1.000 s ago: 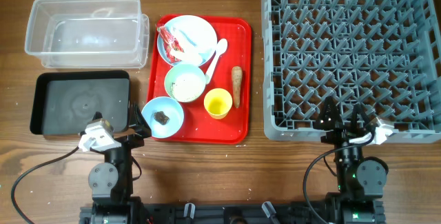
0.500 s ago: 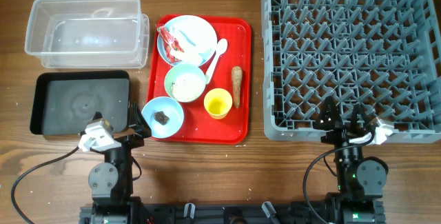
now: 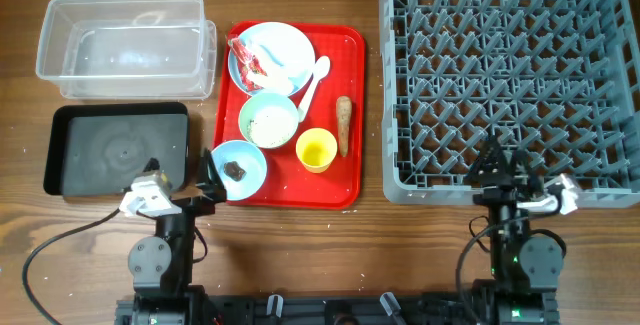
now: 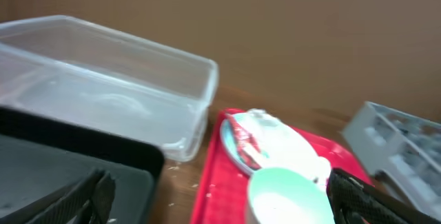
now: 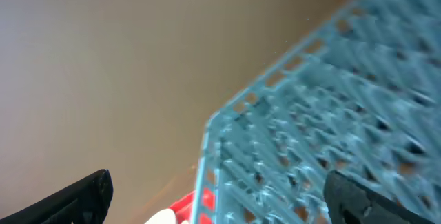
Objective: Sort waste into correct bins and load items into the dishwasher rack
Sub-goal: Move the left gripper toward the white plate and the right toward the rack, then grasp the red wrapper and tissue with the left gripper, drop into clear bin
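Note:
On the red tray [image 3: 347, 60] a pale blue plate [image 3: 290, 40] holds the red-and-white wrapper [image 3: 250, 65] and crumpled white paper [image 3: 283, 53]. Beside it lie the white spoon [image 3: 316, 77], a pale green bowl [image 3: 268, 120] with white crumbs, the yellow cup [image 3: 316, 150] and the brown carrot-shaped piece [image 3: 343, 123]. A pale blue bowl [image 3: 238, 168] holds a dark lump [image 3: 233, 169]. My left gripper [image 3: 182, 177] is open and empty between the black tray [image 3: 100, 150] and the blue bowl. My right gripper [image 3: 505, 162] is open and empty over the front edge of the grey rack [image 3: 500, 65].
The clear tub [image 3: 125, 50] stands at the back left, behind the black tray. The left wrist view shows the tub [image 4: 103, 93], black tray [image 4: 69, 176], plate [image 4: 275, 138] and green bowl [image 4: 286, 196]. The right wrist view shows the rack [image 5: 310, 141].
The left gripper has swung slightly right, its finger closer to the blue bowl. The right gripper has turned slightly right at the rack's front edge. Nothing was picked up.

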Robot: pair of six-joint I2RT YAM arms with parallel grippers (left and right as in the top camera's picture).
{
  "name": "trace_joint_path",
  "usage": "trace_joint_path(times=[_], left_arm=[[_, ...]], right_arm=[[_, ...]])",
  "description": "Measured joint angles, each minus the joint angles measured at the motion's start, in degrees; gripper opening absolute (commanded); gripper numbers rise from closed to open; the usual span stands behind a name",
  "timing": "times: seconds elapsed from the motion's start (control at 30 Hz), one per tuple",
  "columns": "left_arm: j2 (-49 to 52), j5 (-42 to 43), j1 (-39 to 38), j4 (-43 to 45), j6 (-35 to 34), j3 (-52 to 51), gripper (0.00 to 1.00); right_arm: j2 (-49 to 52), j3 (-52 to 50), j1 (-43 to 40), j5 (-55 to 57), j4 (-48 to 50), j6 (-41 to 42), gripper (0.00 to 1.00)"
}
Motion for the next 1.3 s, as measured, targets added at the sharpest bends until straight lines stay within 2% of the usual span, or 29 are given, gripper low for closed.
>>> trace_joint_path(times=[0.07,0.17,0.2,0.27,0.37,0.5,0.53,0.57,0.6,0.73,0.8,0.9,1.07,1.1,1.17,1.2,1.23,1.3], left_arm=[[0.6,4.5,0.0,0.2,0.2,0.7,1.00],[10.1,8.0,0.0,-1.6,1.2,10.7,1.00],[16.4,9.1,0.0,-3.1,2.3,17.0,1.00],[30.9,11.1,0.0,-10.4,4.6,31.6,1.00],[51.4,12.6,-0.1,-24.5,6.0,54.4,1.00],[80.8,13.1,-1.2,-49.0,6.5,88.3,1.00],[86.5,12.9,-2.1,-50.7,6.7,94.1,1.00],[93.0,12.8,-3.2,-55.9,6.6,100.8,1.00],[99.7,12.5,-4.7,-56.2,6.7,105.4,1.00],[115.6,15.0,-8.6,-51.1,6.0,106.9,1.00],[119.7,15.1,-9.5,-49.5,4.4,106.9,1.00],[124.4,7.5,-10.8,-49.0,-4.7,107.1,1.00],[131.9,-0.2,-14.1,-45.6,-11.8,107.1,0.99],[132.5,-0.4,-14.6,-45.2,-12.1,107.1,0.83],[133.3,-1.7,-15.6,-43.7,-12.8,107.2,0.40],[133.5,-2.1,-15.6,-43.0,-12.9,107.2,0.14],[133.7,-2.5,-15.6,-42.9,-13.1,107.2,0.04],[134.1,-2.9,-15.5,-43.0,-13.6,107.5,0.04]], right_arm=[[0.5,1.3,0.0,-4.1,0.3,-7.0,1.00],[7.3,10.6,0.0,-7.5,-2.3,-15.0,1.00],[10.3,14.1,0.0,-8.6,-4.0,-17.1,1.00],[22.5,25.1,0.0,-11.0,-10.6,-22.0,1.00],[37.4,41.9,0.0,-12.4,-25.5,-28.3,1.00],[56.9,66.2,0.0,-12.2,-49.3,-34.7,1.00],[60.4,70.1,0.0,-12.0,-52.9,-35.2,1.00],[64.4,73.4,0.0,-11.9,-54.8,-35.6,1.00],[67.3,74.7,0.0,-11.8,-54.8,-35.7,1.00],[74.2,74.9,0.0,-12.7,-58.2,-35.0,1.00],[76.0,75.0,0.0,-13.0,-59.6,-35.0,0.99],[77.5,75.0,0.0,-13.2,-60.2,-35.0,1.00],[77.6,75.0,0.0,-13.2,-60.4,-35.0,1.00],[77.6,75.0,0.0,-13.2,-60.5,-35.0,1.00],[77.6,75.0,0.0,-13.2,-60.8,-34.9,1.00],[77.6,75.0,0.0,-13.2,-61.2,-35.0,1.00],[77.6,75.0,0.0,-13.2,-61.3,-35.0,1.00],[77.6,75.0,0.0,-13.1,-61.4,-35.0,1.00]])
